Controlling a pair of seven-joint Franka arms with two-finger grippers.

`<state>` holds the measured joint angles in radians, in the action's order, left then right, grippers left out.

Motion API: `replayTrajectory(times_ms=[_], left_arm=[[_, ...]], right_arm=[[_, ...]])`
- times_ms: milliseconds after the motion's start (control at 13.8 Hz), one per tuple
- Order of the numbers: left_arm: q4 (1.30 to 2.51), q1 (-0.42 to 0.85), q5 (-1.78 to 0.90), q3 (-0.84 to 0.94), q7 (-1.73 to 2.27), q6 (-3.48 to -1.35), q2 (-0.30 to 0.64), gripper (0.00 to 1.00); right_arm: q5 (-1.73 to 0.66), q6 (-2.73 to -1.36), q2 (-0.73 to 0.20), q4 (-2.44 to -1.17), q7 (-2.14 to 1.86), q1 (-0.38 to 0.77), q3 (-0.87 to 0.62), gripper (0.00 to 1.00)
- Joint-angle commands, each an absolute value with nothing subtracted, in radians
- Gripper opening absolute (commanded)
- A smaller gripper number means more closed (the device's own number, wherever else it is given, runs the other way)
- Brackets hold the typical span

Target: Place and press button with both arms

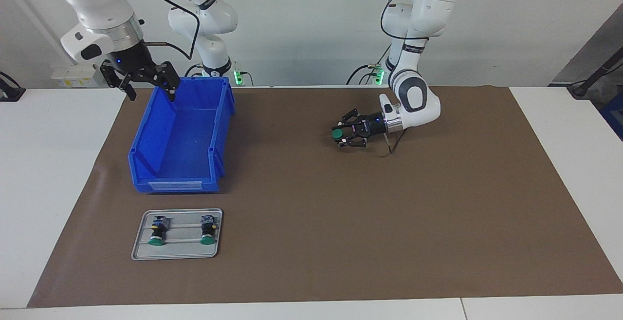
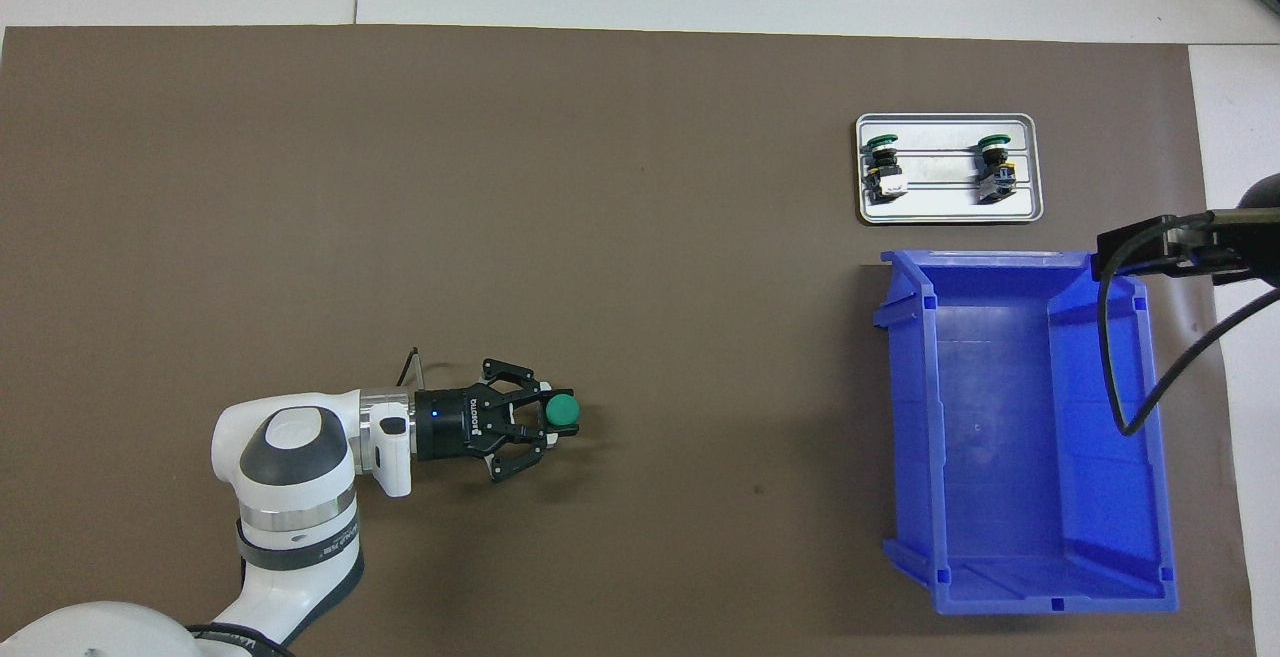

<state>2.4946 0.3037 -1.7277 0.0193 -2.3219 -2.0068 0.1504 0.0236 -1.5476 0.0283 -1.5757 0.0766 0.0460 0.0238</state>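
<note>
Left pincer (image 1: 343,136): clamped on button (image 1: 337,135), low over mid-surface, cap pointing up.
Right pincer (image 1: 146,80): wide, empty, over bin (image 1: 187,137) corner.

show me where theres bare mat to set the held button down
Widest free patch: the brown mat left of the tray in the overhead view, above the left gripper, shut on the button. The bin itself is empty. Crowded: the tray with two buttons, and the bin's near corner under the open right gripper.
</note>
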Motion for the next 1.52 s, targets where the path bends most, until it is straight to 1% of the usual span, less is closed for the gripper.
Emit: replayTrajectory(times_ms=[0, 217, 578, 795, 867, 1012, 1084, 1157, 1446], left_arm=[[2.511, 0.287, -1.746, 0.011, -2.370, -2.026, 0.150, 0.30], [2.511, 0.279, -1.746, 0.011, -2.384, -2.028, 0.150, 0.35], [2.513, 0.278, -1.744, 0.009, -2.387, -2.036, 0.152, 0.38], [2.511, 0.281, -1.744, 0.011, -2.390, -2.085, 0.158, 0.39], [2.511, 0.281, -1.744, 0.011, -2.390, -2.085, 0.160, 0.43], [2.511, 0.281, -1.744, 0.012, -2.388, -2.085, 0.156, 0.45], [2.511, 0.281, -1.744, 0.012, -2.388, -2.085, 0.155, 0.49], [2.511, 0.281, -1.744, 0.012, -2.388, -2.086, 0.155, 0.58], [2.510, 0.278, -1.744, 0.011, -2.379, -2.085, 0.143, 0.61]], right_arm=[[0.003, -1.545, 0.046, -1.595, 0.087, 0.051, 0.032, 1.00], [0.003, -1.545, 0.046, -1.595, 0.087, 0.051, 0.032, 1.00], [0.003, -1.545, 0.046, -1.595, 0.087, 0.051, 0.032, 1.00], [0.003, -1.545, 0.046, -1.595, 0.087, 0.051, 0.032, 1.00], [0.003, -1.545, 0.046, -1.595, 0.087, 0.051, 0.032, 1.00], [0.003, -1.543, 0.046, -1.595, 0.087, 0.051, 0.032, 1.00], [0.003, -1.545, 0.046, -1.595, 0.087, 0.051, 0.032, 1.00], [0.003, -1.545, 0.046, -1.595, 0.087, 0.051, 0.032, 1.00], [0.003, -1.545, 0.046, -1.595, 0.087, 0.051, 0.032, 1.00]])
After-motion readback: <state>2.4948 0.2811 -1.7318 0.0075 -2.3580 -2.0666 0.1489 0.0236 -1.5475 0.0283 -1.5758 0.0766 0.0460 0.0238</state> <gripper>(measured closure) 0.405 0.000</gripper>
